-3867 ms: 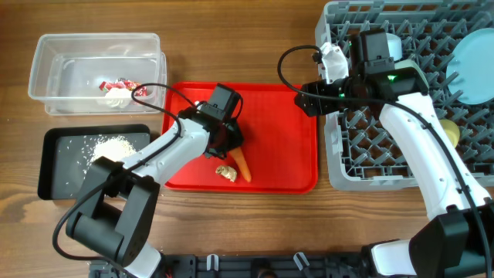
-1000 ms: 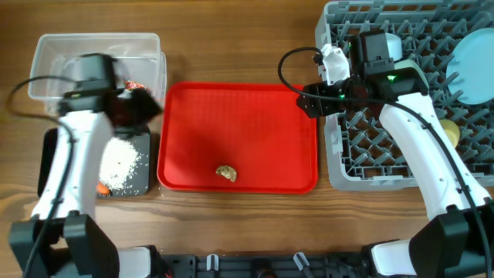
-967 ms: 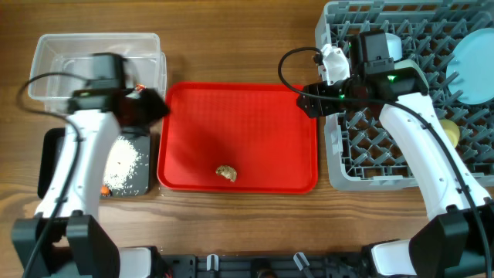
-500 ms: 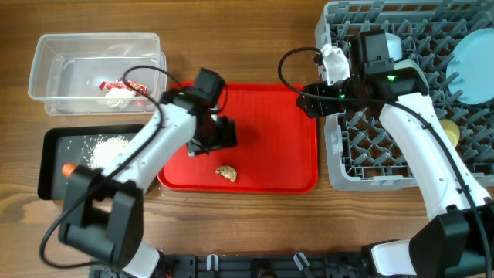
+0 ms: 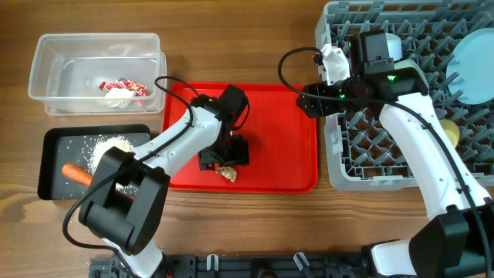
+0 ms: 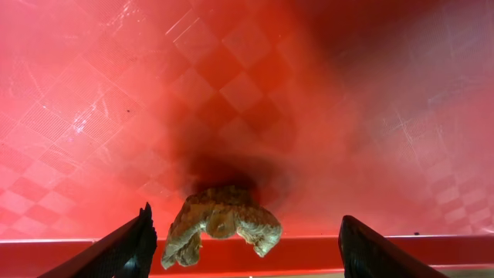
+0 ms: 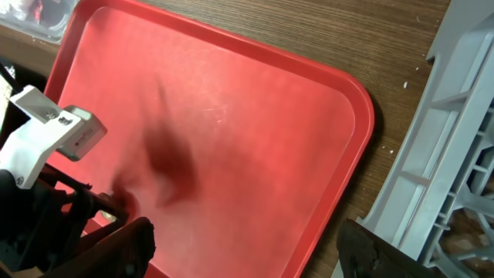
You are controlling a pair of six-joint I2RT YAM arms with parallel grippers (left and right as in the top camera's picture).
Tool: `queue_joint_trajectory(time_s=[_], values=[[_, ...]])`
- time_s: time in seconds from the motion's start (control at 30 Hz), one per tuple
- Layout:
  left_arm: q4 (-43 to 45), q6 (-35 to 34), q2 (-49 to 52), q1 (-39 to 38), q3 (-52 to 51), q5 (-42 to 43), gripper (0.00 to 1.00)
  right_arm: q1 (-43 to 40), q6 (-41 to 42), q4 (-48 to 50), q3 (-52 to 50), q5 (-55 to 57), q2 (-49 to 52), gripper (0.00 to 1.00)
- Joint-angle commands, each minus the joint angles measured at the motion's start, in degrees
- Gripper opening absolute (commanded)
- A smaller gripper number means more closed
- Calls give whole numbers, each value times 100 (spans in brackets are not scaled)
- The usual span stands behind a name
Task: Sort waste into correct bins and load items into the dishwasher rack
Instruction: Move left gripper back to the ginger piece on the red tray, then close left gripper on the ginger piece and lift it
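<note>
Since carrot (image 5: 75, 171) landed, left fingers (image 6: 133, 247) seemingly straddle scrap (image 6: 222, 224).

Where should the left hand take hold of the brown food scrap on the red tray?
Pinch the brown food scrap across its lumpy middle, straight from above: it lies flat beside the raised rim of the red tray, which likely blocks a low sideways approach.

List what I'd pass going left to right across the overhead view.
Carrot in the black tray → snack wrapper in the clear tub → brown food scrap on the red tray → grey dish rack → blue plate.
</note>
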Motion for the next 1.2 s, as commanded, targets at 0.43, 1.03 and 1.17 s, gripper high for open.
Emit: queue_joint_trajectory(time_s=[0.43,1.03,1.17], values=[[426,-208,55,-33,-507,-74,55,-7,63,0,-22,44,-68,78],[817,-203,42,105,-492,-203,5,-7,66,-4,-22,42,-68,78],[688,-151,-37,348,-378,-337,5,-7,66,-7,-22,42,-68,78]])
